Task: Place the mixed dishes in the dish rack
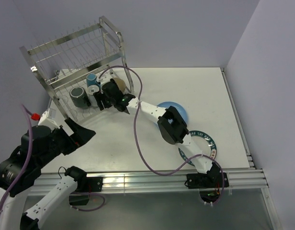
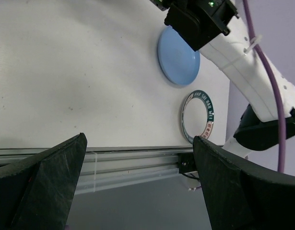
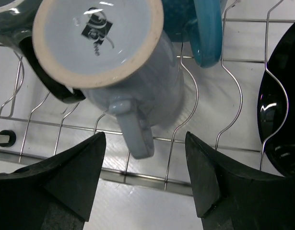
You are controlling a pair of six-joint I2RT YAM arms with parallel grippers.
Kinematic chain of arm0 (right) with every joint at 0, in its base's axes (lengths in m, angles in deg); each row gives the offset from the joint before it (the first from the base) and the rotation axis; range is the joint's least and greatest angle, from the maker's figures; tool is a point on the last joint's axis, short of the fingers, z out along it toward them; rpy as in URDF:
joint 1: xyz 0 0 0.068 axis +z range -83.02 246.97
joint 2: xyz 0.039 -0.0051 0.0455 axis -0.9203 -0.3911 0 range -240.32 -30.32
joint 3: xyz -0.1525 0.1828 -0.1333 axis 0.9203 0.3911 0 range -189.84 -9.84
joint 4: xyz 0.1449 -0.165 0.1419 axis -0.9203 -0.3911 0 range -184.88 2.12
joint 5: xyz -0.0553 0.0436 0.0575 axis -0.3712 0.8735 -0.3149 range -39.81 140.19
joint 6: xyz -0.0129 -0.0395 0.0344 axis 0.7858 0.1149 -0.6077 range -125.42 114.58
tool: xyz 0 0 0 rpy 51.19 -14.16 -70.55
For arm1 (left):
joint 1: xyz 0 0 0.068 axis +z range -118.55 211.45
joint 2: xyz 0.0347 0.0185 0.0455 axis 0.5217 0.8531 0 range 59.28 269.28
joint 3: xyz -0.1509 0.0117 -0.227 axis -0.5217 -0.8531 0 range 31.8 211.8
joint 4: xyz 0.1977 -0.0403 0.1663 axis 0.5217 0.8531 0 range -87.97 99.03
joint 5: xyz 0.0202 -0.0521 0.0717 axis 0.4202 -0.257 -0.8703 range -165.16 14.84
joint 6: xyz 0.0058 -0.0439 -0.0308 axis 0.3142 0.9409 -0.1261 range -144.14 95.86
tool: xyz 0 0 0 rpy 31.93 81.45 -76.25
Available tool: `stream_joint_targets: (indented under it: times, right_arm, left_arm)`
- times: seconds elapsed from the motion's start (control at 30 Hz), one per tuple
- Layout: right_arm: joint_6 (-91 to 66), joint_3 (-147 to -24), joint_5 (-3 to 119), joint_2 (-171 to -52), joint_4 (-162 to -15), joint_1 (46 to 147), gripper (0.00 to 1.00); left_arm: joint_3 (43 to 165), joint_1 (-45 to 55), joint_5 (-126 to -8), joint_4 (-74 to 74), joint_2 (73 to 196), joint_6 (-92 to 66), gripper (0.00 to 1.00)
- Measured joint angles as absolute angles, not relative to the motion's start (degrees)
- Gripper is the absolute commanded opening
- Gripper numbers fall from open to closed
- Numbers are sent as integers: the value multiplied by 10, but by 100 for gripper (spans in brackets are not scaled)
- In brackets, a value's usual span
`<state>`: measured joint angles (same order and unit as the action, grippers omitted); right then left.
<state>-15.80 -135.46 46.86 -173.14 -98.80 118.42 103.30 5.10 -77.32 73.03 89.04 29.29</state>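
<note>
- Left gripper point(image 1: 79, 135) point(image 2: 137, 191): jaws spread wide, nothing between them, hanging over the near-left desk point(image 1: 113, 143).
- Dish rack point(image 1: 73, 50) stands at the far left of the desk.
- On its wavy lower shelf, leftmost is the dark mug point(image 1: 78, 96).
- Next come the blue mug point(image 1: 91, 78) point(image 3: 205, 33) and the pale cup point(image 1: 94, 89) point(image 3: 109, 52). The cup stands upside down on the wires, base toward the wrist camera.
- Right gripper point(image 1: 101, 103) point(image 3: 142, 191): jaws spread, empty, either side of the pale cup's handle, no contact visible.
- Black-and-tan bowl point(image 1: 119, 85) point(image 3: 281, 110) sits at the shelf's right end.
- Light-blue plate point(image 1: 184, 112) point(image 2: 178, 55) lies flat mid-desk, partly under the right arm.
- White plate with dark lettered rim point(image 1: 208, 140) point(image 2: 199, 117) lies nearer the right arm's base, apart from the blue one.
</note>
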Motion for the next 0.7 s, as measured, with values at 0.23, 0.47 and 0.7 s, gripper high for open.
stream_joint_targets:
  times: [0.23, 0.47, 0.7]
  right_arm:
    - [-165, -1254, 465, -1644, -970, 1190, 75]
    - [-196, -1110, 404, -1458, -970, 1187, 76]
    - [-277, -805, 334, -1127, -1019, 1071, 75]
  left_arm:
    - [1033, 51, -753, 724, 961, 269, 99]
    - [1033, 51, -722, 683, 1047, 233, 99]
    - [1009, 26, -675, 596, 1179, 205, 99]
